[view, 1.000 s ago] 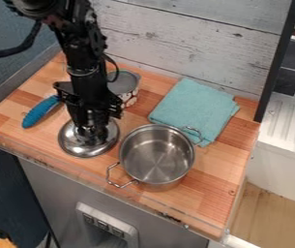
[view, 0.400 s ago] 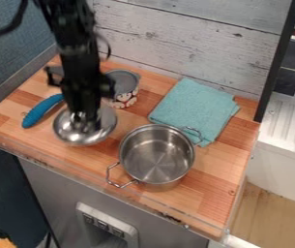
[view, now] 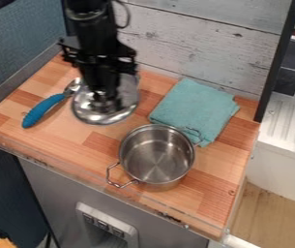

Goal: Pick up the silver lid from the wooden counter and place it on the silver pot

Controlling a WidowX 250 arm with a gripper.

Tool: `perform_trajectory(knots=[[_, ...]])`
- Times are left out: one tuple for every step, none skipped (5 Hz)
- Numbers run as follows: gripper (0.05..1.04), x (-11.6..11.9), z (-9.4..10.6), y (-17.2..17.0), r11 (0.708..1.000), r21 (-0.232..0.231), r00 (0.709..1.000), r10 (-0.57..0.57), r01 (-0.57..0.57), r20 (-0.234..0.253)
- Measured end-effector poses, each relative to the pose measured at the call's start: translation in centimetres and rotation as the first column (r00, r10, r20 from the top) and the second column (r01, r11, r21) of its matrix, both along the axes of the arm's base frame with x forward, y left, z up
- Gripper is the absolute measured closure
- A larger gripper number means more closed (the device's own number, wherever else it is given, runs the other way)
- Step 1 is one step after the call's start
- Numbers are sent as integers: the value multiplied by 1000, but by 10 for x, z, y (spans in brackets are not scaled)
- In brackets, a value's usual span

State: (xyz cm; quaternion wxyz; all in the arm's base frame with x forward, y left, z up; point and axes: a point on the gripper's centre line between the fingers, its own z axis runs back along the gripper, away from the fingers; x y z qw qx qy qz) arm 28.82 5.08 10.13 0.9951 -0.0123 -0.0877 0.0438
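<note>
In the camera view, the gripper [view: 106,100] is above the back left part of the bench [view: 204,193], and its fingers are clamped on the lid [view: 85,107]. The lid hangs directly below the fingers, raised from the wood and a little tilted. On its left side, a utensil [view: 42,108] with blue handle lies near the left edge of the bench. The pot [view: 156,156] stands nearer to the front edge, and bare wood shows between it and the lid. The cloth [view: 191,107] lies toward the back right corner, close to the wall [view: 195,41].
</note>
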Motion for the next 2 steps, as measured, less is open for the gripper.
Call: perform_trajectory(knots=[[799, -3, -1, -27, 998, 16, 998, -62, 62, 4], [800, -6, -7, -43, 995, 35, 996, -94, 94, 5]])
